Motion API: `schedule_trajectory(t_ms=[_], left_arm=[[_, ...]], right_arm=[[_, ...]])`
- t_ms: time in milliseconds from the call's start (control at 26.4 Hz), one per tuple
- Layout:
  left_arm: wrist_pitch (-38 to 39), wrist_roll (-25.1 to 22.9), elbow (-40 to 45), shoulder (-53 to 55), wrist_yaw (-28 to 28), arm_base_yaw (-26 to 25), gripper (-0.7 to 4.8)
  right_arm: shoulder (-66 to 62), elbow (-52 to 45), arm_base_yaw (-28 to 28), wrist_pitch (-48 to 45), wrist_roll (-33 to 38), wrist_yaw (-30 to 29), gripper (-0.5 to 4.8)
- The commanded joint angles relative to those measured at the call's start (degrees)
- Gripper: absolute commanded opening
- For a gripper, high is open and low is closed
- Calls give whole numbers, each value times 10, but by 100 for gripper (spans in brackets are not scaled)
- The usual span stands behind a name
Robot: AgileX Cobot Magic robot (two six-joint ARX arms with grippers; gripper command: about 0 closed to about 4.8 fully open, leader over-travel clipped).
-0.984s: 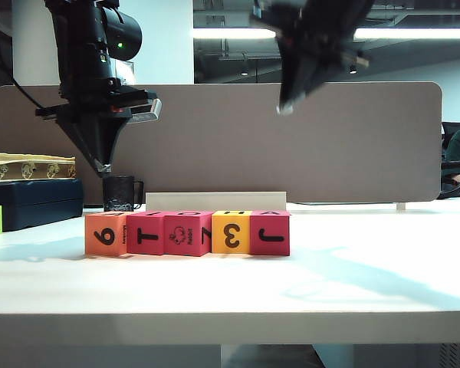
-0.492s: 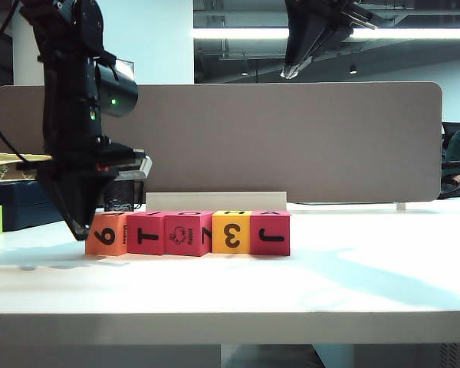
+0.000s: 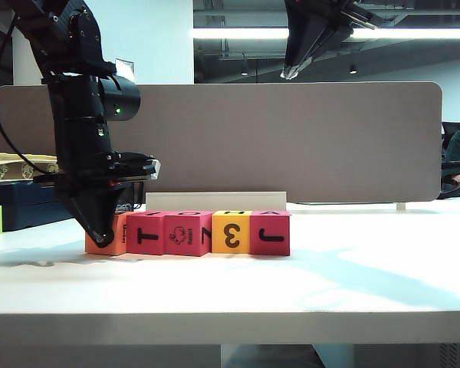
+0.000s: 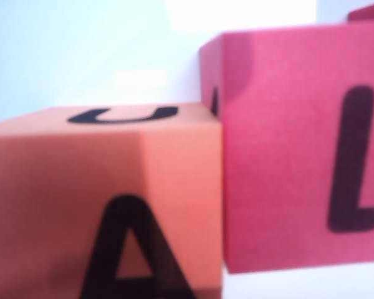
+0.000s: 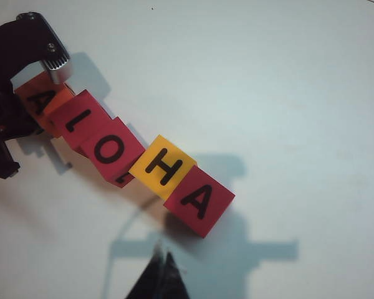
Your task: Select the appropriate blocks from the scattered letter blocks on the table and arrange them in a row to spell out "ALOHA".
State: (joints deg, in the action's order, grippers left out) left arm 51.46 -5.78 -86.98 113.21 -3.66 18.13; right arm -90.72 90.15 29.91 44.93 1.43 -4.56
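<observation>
Now you have five matte foam cubes standing side by side in a row on the smooth white table (image 3: 353, 284), a little left of its middle. From your left, the orange block (image 3: 116, 239) comes first, then a pink-red block with a T (image 3: 146, 233), a pink-red block with a small logo (image 3: 188, 233), the yellow block (image 3: 231, 232) showing a 3, and a pink-red block with a J (image 3: 271, 233). Neighbouring cubes touch. Their edges are square and crisp, the faces flat with bold black characters. From above, in the right wrist view, the tops read A, L, O, H, A, and the row kinks slightly around the middle cubes.

Your left gripper (image 3: 101, 230) is down at the left end of the row, its black tapered tip in front of the orange block and hiding most of its near face; the jaws are together, and you cannot tell whether the tip touches the foam. Your right gripper (image 3: 291, 70) hangs high above the far side, right of the row's middle, well clear of the blocks; its tips look pressed together.

Behind the row stands a broad grey-brown divider panel (image 3: 330, 146) with rounded corners.
</observation>
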Motion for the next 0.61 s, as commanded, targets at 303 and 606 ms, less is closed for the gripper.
schedule_trajectory(t_ms=[303,606], left_arm=[[-26,2,0,12,-39,7,-6],[-39,2,1,15,-35,7,-6]], right_arm=[[4,2,2,-3,-2,6,-5],[3,2,1,-2,-2,8,-5]])
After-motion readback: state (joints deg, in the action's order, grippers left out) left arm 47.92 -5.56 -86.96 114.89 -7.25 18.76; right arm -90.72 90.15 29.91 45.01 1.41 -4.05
